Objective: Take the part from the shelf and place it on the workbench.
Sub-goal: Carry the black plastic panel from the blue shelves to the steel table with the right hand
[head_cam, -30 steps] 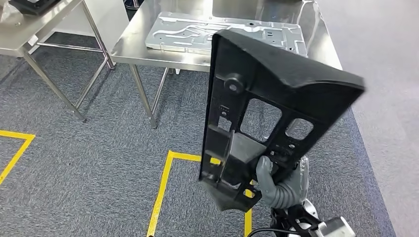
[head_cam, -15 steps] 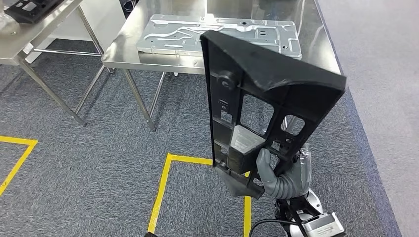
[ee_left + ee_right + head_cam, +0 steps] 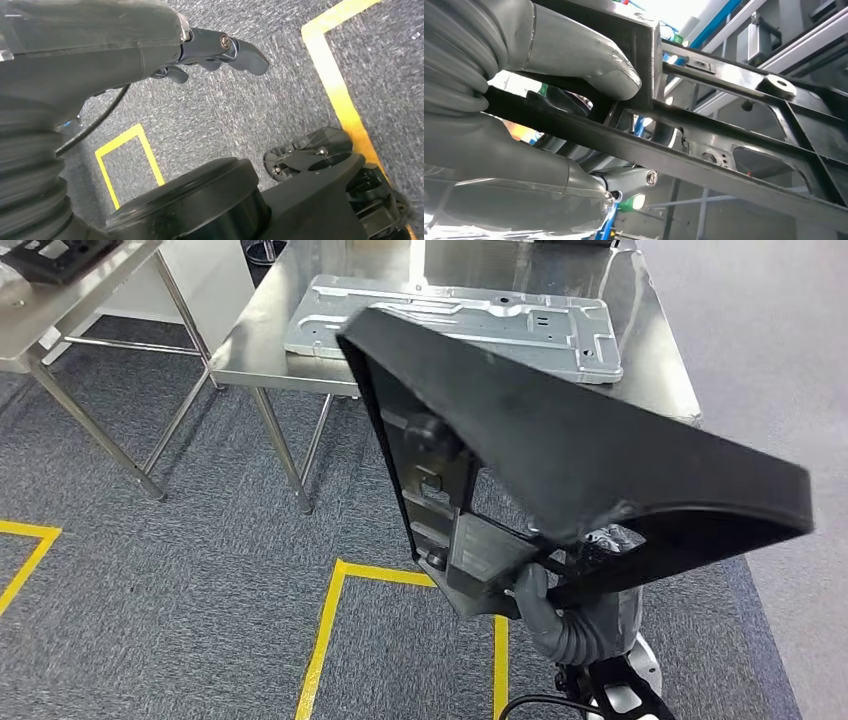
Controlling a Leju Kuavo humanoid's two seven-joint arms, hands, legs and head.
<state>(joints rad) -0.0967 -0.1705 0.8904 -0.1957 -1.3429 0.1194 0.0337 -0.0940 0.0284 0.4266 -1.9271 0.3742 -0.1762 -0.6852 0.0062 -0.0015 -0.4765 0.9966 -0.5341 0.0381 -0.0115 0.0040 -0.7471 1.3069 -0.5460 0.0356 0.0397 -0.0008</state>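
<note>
Head view, left to right. Steel side table (image 3: 40,315) at 10 o'clock, dark tray-like part (image 3: 50,255) on its top at the frame edge. Yellow floor tape (image 3: 330,625) on grey carpet (image 3: 180,570), corner at 9 o'clock and a second outline at 6 o'clock. Stainless workbench (image 3: 250,350) at 12 o'clock, flat silver stamped metal plate (image 3: 455,325) lying on it.

Black plastic part (image 3: 590,455) is up in the air at center to 3 o'clock, tilted, broad end toward the camera, its upper edge overlapping the workbench's near edge in the picture; not set down. Right hand (image 3: 560,615) at 5 o'clock grips the part's lower end, thumb on the near face, fingers wrapped behind. Right wrist view: grey thumb (image 3: 584,55) pressed against a black rib of the part (image 3: 744,135), hand (image 3: 514,150) clamped around a frame bar.

Left wrist view: left hand (image 3: 200,47) over the carpet, holding nothing, dark fingers (image 3: 245,50) partly curled. It is open.
</note>
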